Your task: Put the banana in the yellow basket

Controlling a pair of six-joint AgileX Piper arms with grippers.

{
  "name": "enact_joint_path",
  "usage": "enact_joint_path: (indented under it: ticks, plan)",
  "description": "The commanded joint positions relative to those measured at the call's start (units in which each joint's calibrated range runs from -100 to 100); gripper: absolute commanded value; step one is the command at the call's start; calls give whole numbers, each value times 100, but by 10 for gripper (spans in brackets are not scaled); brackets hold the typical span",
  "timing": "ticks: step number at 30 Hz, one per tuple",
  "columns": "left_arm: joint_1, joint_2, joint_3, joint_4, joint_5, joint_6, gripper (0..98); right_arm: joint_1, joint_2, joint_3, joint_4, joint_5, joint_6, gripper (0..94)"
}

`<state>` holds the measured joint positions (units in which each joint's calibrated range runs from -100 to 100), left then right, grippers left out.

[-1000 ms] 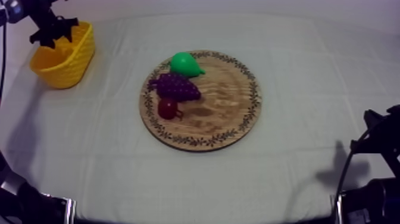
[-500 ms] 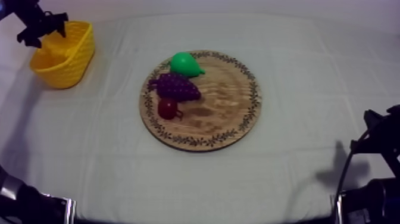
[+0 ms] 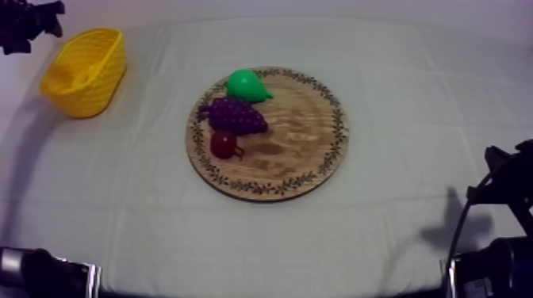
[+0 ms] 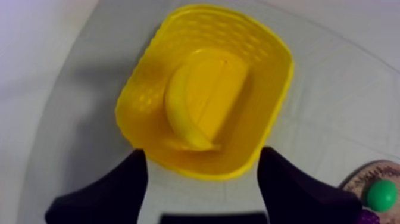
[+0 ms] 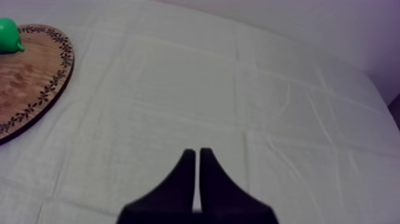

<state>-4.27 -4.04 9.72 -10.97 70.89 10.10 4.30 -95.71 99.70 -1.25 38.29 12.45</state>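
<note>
**A:** What is the left gripper (image 4: 202, 167) doing?

**B:** Its fingers are spread wide and grip nothing. It hovers over the yellow basket (image 4: 271, 56).

**A:** And the banana (image 4: 196, 101)?

**B:** It lies straight beneath, alone on the basket's floor. I'd judge the placing done, hence the empty grasp.

**A:** The right gripper (image 5: 197, 156)?

**B:** It is clenched on nothing and looks idle. The wooden board (image 5: 30, 77), well away from it, holds the pear (image 3: 247, 85), grapes (image 3: 235, 116) and small red fruit (image 3: 223, 144).

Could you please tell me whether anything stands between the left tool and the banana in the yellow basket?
Nothing visible does. The curved yellow toy banana lies inside the yellow lattice basket, its goal, and the open left tool hangs above it, holding nothing.
</note>
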Motion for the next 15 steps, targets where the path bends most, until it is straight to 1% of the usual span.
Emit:
enact_joint_path:
  ticks: [1,7,10,15]
  plan:
    - [46,-831,240,-7,-100,5,611,-1,-4,-3,1,2,3,6]
    - [142,-2099,993,31,-290,24,512,-1,-4,-3,1,2,3,6]
    - [156,-2790,1513,100,-430,64,477,-1,-4,-3,1,2,3,6]
    - [116,-4073,2398,223,-648,-21,357,-1,-4,-3,1,2,3,6]
